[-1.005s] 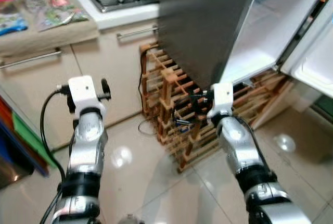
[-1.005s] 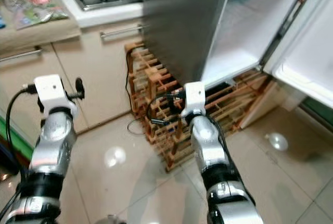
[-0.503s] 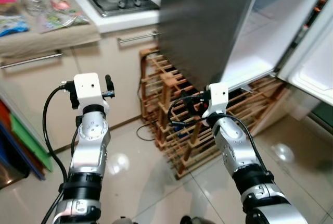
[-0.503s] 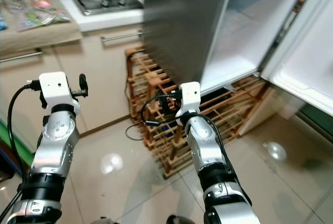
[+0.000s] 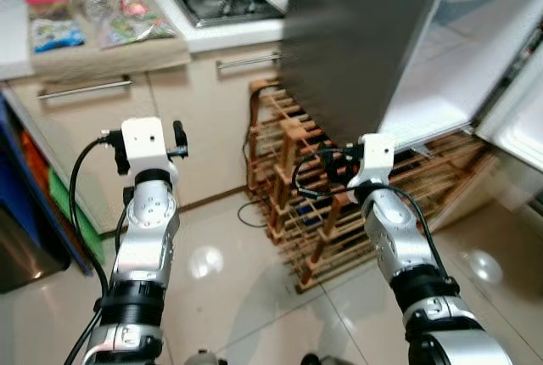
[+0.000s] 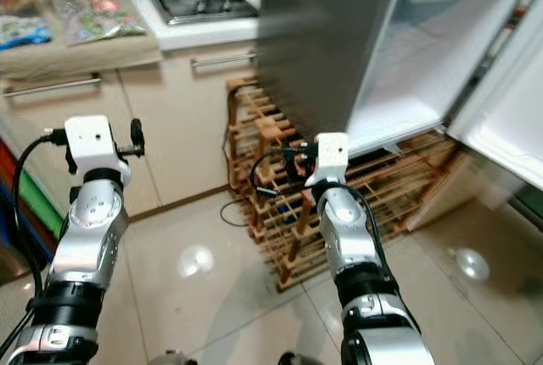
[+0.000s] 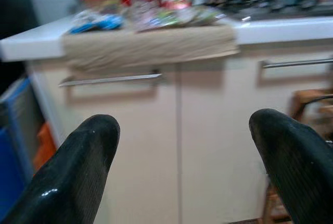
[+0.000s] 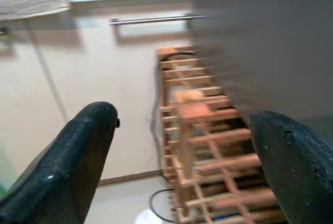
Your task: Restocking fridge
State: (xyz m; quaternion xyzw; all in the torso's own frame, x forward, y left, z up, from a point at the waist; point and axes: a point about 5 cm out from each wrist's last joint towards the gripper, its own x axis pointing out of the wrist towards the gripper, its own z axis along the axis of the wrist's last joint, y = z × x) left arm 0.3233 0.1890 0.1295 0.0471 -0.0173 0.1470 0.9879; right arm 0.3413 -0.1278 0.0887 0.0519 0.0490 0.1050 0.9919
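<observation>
Both arms raised, empty: left tool (image 7: 179, 172) released, facing bench (image 5: 110, 55) cabinets; right tool (image 8: 182, 166) released, facing wooden rack (image 5: 314, 212) beside open fridge (image 5: 373, 51).

The fridge (image 5: 356, 42) stood tall at the right, its dark grey side panel facing the camera, beside the worktop (image 5: 229, 34). Its door (image 5: 517, 119) hung wide open to the right, showing a pale white interior (image 5: 450, 68). Food packets (image 5: 93, 25) lay in a loose cluster on the worktop, well apart from the fridge.
</observation>
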